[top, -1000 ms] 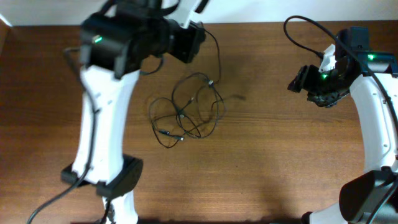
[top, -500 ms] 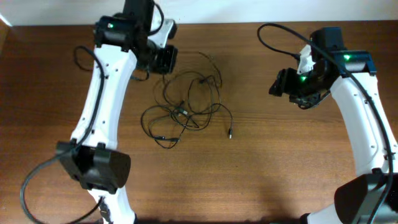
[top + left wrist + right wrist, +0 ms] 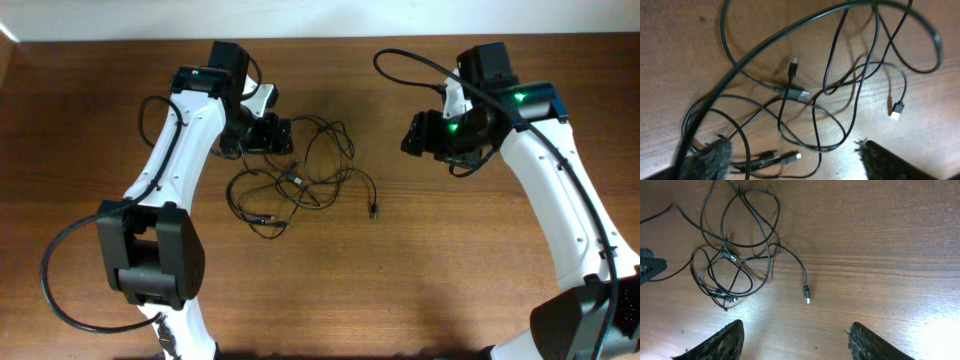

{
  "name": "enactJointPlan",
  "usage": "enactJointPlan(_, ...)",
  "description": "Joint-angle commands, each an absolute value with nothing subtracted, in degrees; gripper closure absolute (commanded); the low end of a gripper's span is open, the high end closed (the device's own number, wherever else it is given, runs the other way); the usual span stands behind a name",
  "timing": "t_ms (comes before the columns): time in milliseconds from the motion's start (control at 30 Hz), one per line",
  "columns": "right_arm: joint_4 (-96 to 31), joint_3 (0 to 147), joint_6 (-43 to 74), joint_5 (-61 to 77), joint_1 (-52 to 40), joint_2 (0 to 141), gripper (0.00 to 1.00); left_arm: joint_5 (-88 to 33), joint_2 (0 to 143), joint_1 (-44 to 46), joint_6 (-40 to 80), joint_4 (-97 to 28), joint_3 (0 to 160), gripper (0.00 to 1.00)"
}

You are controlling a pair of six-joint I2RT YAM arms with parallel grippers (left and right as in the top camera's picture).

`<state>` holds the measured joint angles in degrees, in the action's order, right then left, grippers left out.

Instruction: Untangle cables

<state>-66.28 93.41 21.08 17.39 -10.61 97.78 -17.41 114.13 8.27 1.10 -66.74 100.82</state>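
The cables (image 3: 300,178) lie as a loose tangle of thin black loops on the brown table, left of centre. One free plug end (image 3: 373,211) reaches out to the right. My left gripper (image 3: 283,135) is open at the tangle's upper left edge. In the left wrist view its fingers (image 3: 707,160) stand wide apart low over the cables (image 3: 805,95). Several strands and small plugs (image 3: 790,158) lie between them, and none is pinched. My right gripper (image 3: 412,136) is open to the right of the tangle. In the right wrist view the right gripper (image 3: 797,342) has only bare wood between its fingers, and the cables (image 3: 735,255) lie ahead.
The table's back edge meets a white wall (image 3: 330,18) just behind both arms. A thick black arm cable (image 3: 395,62) loops above the right wrist. The left arm's base (image 3: 150,262) stands at the front left. The right arm's base (image 3: 580,320) stands at the front right.
The left arm has dropped from close under the camera to the tangle and its gripper has opened. The cables spread out, one plug end falling to the right. The right gripper has moved left towards them.
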Motion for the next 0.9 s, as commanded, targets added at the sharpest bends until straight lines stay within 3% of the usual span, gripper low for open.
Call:
enactJointPlan(0, -65.6, 93.2, 21.5, 17.2, -10.9, 97.9, 0.32, -18.3, 113.7, 8.2, 0.2, -62.0, 101.0, 0.07)
enactJointPlan(200, -65.0, 93.2, 21.5, 14.5, -8.3, 97.9, 0.32, -18.4, 105.7, 9.0, -0.9, -64.1, 110.6, 0.05)
enactJointPlan(400, -65.0, 93.9, 17.4, 20.6, 3.3, 97.8, 0.32, -19.3, 96.0, 11.9, -0.8, -66.8, 110.3, 0.04)
enactJointPlan(667, -65.7, 93.8, 16.7, 20.3, 6.4, 97.8, 0.26, -19.3, 109.9, 17.5, 0.9, -63.5, 103.9, 0.28)
enactJointPlan(767, -65.8, 93.8, 16.7, 20.3, 6.4, 97.8, 0.26, -19.1, 114.9, 18.6, 0.9, -63.0, 103.9, 0.32)
enactJointPlan(867, -65.8, 93.8, 16.7, 19.6, 6.4, 97.8, 0.26, -19.1, 119.4, 19.1, 0.9, -61.0, 103.9, 0.46)
